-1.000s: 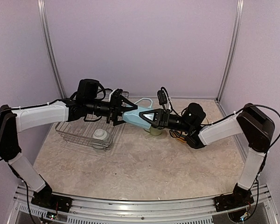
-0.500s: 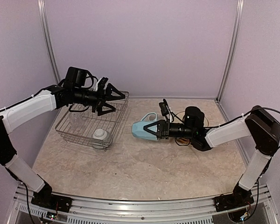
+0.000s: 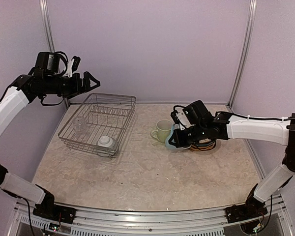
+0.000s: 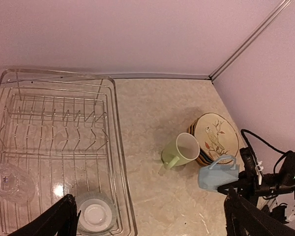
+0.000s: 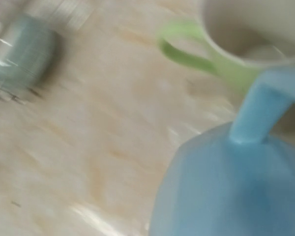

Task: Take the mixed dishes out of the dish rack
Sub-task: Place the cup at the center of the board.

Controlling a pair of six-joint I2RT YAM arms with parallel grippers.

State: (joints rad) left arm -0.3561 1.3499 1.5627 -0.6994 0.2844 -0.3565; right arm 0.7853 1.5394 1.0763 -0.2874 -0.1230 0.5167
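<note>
The silver wire dish rack (image 3: 119,109) stands at the left and holds a clear glass (image 3: 79,125) and a small white cup (image 3: 105,142). My left gripper (image 3: 90,81) is open and empty, raised high above the rack's far left corner. In the left wrist view the rack (image 4: 113,147), glass (image 4: 7,179) and white cup (image 4: 95,214) lie below. My right gripper (image 3: 179,138) is shut on the light blue cup (image 3: 170,141), low beside the upright light green mug (image 3: 162,130). The right wrist view is blurred and shows the blue cup (image 5: 236,191) and the mug (image 5: 236,44).
A stack of plates (image 3: 205,146) with a cream bird-patterned plate on top (image 4: 216,136) sits right of the mug, partly under my right arm. Purple walls and metal posts close the back and sides.
My left arm has lifted and drawn back to the left, away from the blue cup. My right arm has carried the blue cup right and down beside the green mug.
</note>
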